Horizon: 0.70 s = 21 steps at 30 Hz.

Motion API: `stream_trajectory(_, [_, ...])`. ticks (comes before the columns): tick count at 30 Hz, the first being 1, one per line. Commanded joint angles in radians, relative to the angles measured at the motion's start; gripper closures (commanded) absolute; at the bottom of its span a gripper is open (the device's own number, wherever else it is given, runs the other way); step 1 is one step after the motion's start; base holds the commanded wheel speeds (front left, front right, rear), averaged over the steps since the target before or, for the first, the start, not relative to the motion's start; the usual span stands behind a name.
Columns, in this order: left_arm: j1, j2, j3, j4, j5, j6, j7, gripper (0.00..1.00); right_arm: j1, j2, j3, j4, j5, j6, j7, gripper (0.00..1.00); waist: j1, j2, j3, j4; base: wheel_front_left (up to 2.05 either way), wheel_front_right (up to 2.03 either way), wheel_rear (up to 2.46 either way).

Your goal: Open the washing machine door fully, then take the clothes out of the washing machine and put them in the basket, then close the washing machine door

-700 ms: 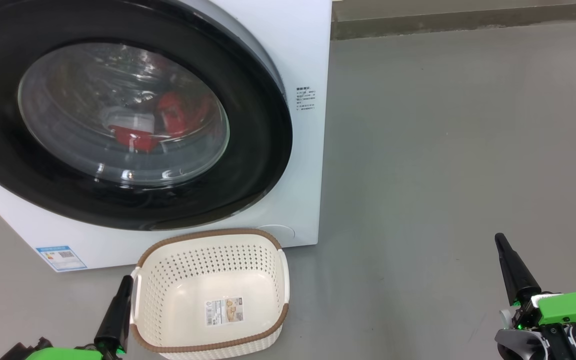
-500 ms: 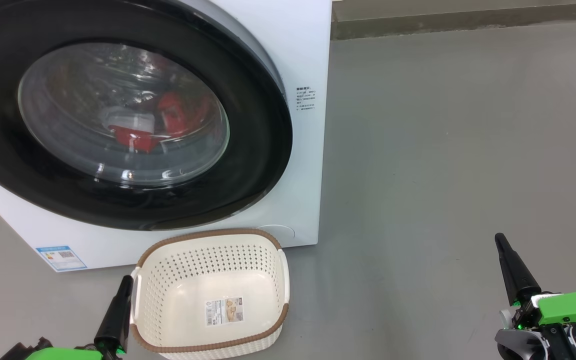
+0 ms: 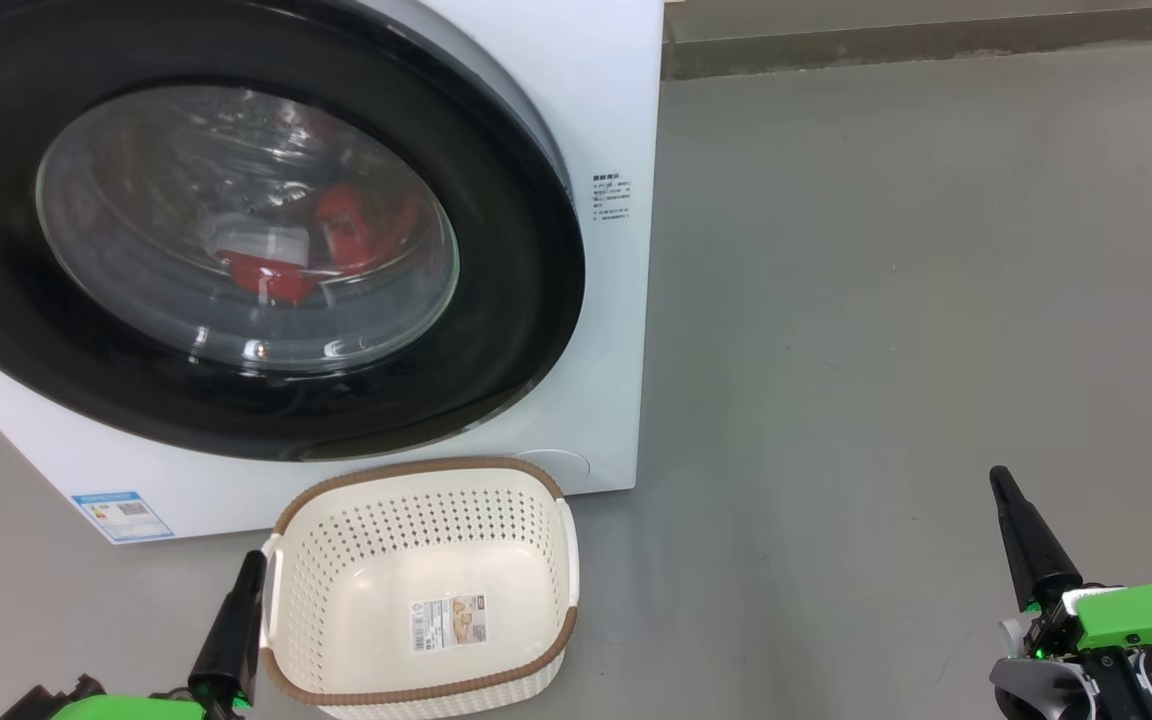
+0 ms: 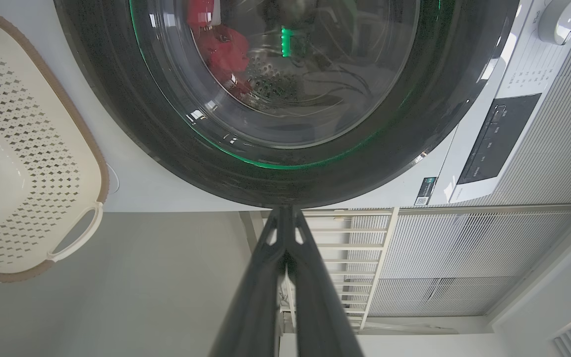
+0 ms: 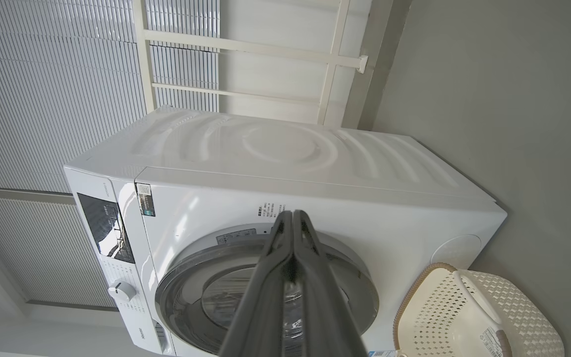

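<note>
The white washing machine (image 3: 606, 100) (image 5: 290, 153) fills the upper left of the head view. Its round door (image 3: 516, 250) (image 4: 166, 134) (image 5: 360, 282) with the black rim stands slightly ajar. Red clothes (image 3: 351, 225) (image 4: 223, 49) show through the glass. The cream basket (image 3: 416, 480) (image 4: 28, 148) (image 5: 469, 317) stands empty on the floor just before the machine. My left gripper (image 3: 254, 560) (image 4: 285, 210) is shut, held well above the basket's height. My right gripper (image 3: 999, 475) (image 5: 293, 214) is shut too, far to the right over bare floor.
Grey floor (image 3: 886, 300) stretches to the right of the machine up to a wall base (image 3: 936, 40). A control panel (image 4: 496, 139) and a knob (image 4: 560, 20) sit on the machine's top front. Ribbed white wall panels (image 5: 42, 89) stand behind it.
</note>
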Motion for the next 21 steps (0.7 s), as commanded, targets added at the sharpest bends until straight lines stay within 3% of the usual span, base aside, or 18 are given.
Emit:
stream_trajectory(1, [-0.041, 0.011, 0.035, -0.022, 0.011, -0.007, 0.004, 1.00, -0.043, -0.009, 0.019, -0.030, -0.001, -0.001, 0.006, 1.00, 0.0000, -0.0001, 0.000, 0.000, 0.00, 0.00, 0.00])
stream_trajectory(20, [-0.041, 0.011, 0.035, -0.022, 0.011, -0.007, 0.004, 1.00, -0.043, -0.009, 0.019, -0.030, -0.001, -0.001, 0.006, 1.00, 0.0000, -0.0001, 0.000, 0.000, 0.00, 0.00, 0.00])
stream_trajectory(21, [0.001, 0.000, -0.001, 0.003, 0.000, 0.000, 0.000, 0.00, 0.001, 0.001, 0.000, 0.003, 0.000, 0.000, 0.000, 0.00, 0.0000, -0.0001, 0.000, 0.000, 0.00, 0.00, 0.00])
